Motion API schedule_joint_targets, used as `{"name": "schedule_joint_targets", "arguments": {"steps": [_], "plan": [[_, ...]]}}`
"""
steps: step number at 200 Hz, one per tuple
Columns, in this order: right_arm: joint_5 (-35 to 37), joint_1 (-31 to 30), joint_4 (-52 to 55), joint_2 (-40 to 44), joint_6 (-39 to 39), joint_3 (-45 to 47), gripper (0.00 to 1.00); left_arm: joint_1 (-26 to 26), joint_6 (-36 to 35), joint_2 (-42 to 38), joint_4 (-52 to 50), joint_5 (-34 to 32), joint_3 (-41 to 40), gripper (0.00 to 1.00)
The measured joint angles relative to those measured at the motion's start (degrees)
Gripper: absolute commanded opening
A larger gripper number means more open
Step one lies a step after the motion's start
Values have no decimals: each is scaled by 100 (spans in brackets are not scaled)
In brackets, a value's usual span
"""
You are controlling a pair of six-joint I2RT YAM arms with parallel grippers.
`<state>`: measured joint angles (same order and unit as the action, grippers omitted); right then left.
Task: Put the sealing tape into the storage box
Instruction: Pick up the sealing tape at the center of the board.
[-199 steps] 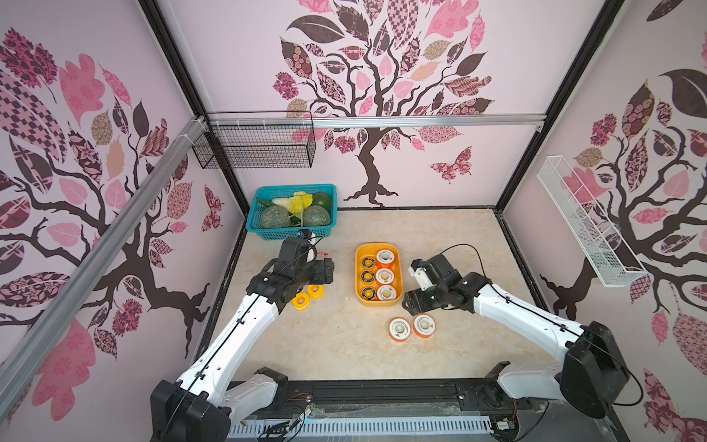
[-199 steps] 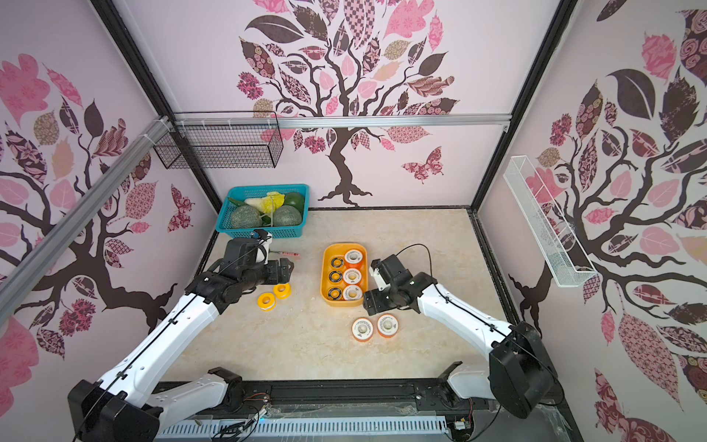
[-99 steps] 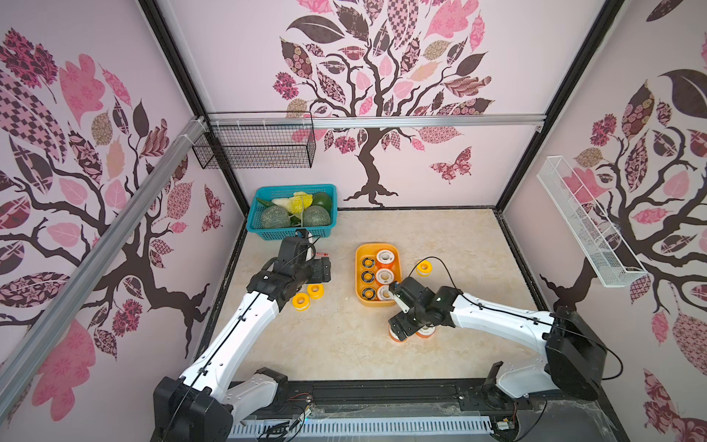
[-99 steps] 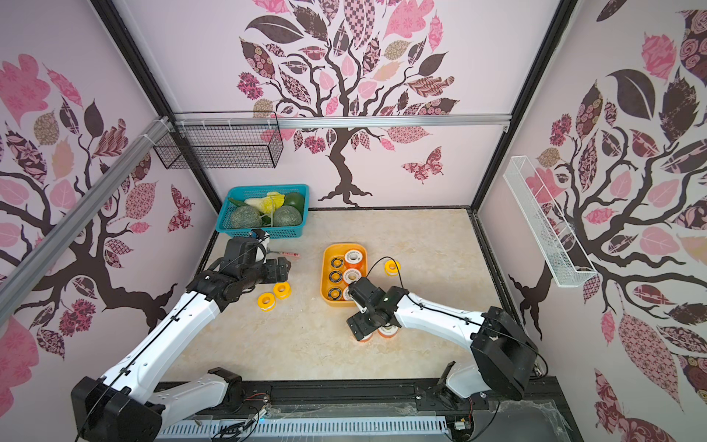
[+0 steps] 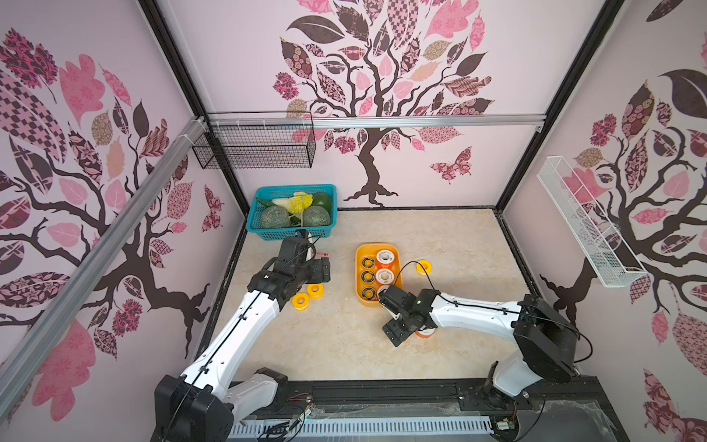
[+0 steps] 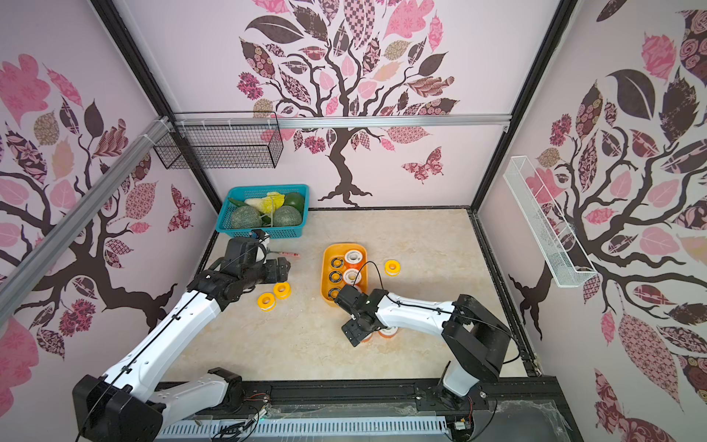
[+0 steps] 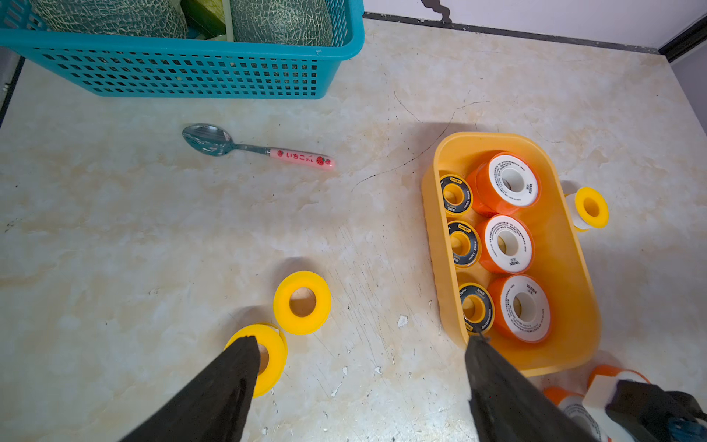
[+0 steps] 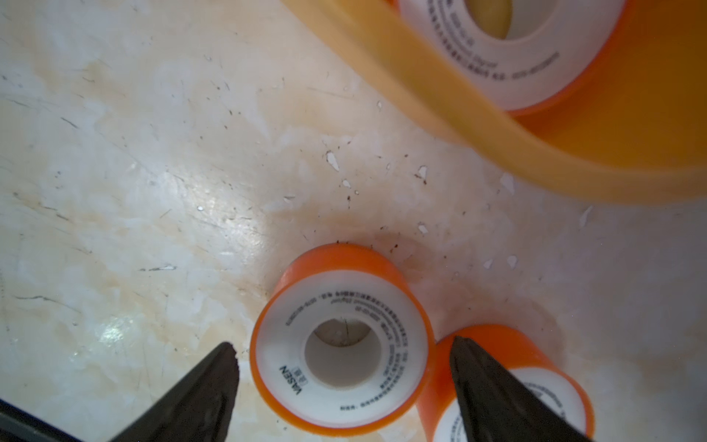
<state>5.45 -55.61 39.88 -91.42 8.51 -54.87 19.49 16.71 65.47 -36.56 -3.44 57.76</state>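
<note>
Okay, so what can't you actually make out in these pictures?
- Top views: loose orange spools, mostly under the right gripper.
- Top views: spoon bowl, behind the left arm.
- Right wrist view: storage box blurred, cut by the frame edge.

Beige marble tabletop (image 7: pixel 153 237), teal basket (image 7: pixel 183 72), pink-handled spoon (image 7: pixel 256 150), yellow-orange storage box (image 7: pixel 554 359), three yellow spools (image 7: pixel 302 302), two orange spools (image 8: pixel 283 344)

Bright, even light with soft shadows; tabletop (image 8: pixel 214 206) glares, storage box (image 8: pixel 421 114) rim blurs nearby.
</note>
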Motion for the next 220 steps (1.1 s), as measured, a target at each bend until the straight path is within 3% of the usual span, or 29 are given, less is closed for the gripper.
{"name": "schedule_joint_targets", "arguments": {"steps": [106,220], "plan": [[72,-46,13,-238,48,-9,75,-2,0,4,-13,0,0,89],[105,74,236,129,151,-192,73,0,0,37,-22,-13,0,89]]}}
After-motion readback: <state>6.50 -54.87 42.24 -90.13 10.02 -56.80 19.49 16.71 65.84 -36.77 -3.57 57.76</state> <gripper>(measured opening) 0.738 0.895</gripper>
